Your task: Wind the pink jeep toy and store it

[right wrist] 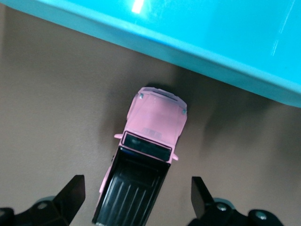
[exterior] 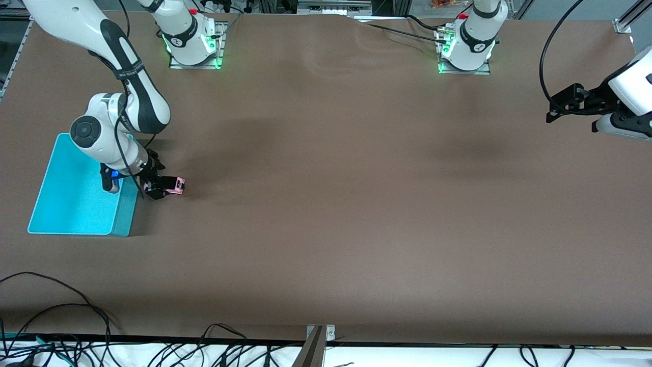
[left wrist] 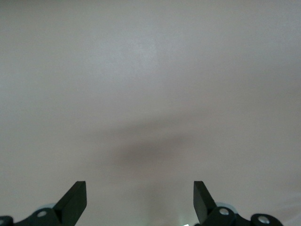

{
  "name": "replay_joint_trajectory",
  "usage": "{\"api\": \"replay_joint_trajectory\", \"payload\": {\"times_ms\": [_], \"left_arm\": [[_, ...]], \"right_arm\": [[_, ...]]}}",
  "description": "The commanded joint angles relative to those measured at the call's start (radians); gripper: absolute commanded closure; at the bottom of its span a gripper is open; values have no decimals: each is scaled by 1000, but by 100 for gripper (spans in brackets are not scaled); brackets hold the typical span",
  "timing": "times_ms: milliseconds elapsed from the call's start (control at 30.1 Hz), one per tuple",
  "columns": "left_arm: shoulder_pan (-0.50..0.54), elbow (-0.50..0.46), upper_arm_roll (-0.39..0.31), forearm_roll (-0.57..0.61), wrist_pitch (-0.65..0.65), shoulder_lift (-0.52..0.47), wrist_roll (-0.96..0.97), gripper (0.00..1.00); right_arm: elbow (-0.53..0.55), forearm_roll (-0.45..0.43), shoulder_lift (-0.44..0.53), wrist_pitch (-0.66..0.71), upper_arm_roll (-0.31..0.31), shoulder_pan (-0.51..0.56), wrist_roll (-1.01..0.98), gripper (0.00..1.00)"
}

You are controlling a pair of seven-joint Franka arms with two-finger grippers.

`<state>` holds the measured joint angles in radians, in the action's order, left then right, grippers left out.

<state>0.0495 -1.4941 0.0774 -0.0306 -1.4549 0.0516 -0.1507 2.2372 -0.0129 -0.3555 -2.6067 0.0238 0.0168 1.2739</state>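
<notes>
The small pink jeep toy with a black rear section point(right wrist: 141, 172) stood on the brown bench point(exterior: 331, 204), just beside the wall of the shallow turquoise plastic bin point(exterior: 71, 204) at the right arm's end. The right gripper point(right wrist: 136, 200) hung low over the toy, fingers spread wide on either side, gripping nothing. The left gripper point(left wrist: 140, 200) waited over bare bench at the other end, fingers fully open and empty.

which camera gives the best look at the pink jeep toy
The right wrist view: the pink jeep toy fills the middle, seen from above between the open right gripper fingers, beside the turquoise bin. The front view shows it tiny. The left wrist view shows only table.
</notes>
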Motion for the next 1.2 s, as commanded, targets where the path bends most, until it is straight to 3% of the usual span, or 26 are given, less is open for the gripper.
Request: {"api": "replay_joint_trajectory", "payload": {"times_ms": [0,133,166,332,565,765,1164], "left_arm": [[4,32,2,-6,11,16,-9,0],[4,32,1,-6,13,16,-9,0],[4,32,1,-6,13,16,-9,0],[3,32,1,-8,13,16,-9,0],[4,32,2,-9,11,16,-9,0],[4,32,2,-9,13,16,-9,0],[4,32,1,-11,13,17,-9,0]], "right_arm": [[6,10,-17,-42,4,3,34,0],[6,2,-28,-61,4,2,38,0],[6,1,-28,-61,4,2,36,5],[4,1,-25,-61,4,3,38,54],[4,-4,-17,-59,5,2,38,100],[2,-13,15,-52,8,0,16,100],[-34,-33,124,128,16,0,-367,100]]}}
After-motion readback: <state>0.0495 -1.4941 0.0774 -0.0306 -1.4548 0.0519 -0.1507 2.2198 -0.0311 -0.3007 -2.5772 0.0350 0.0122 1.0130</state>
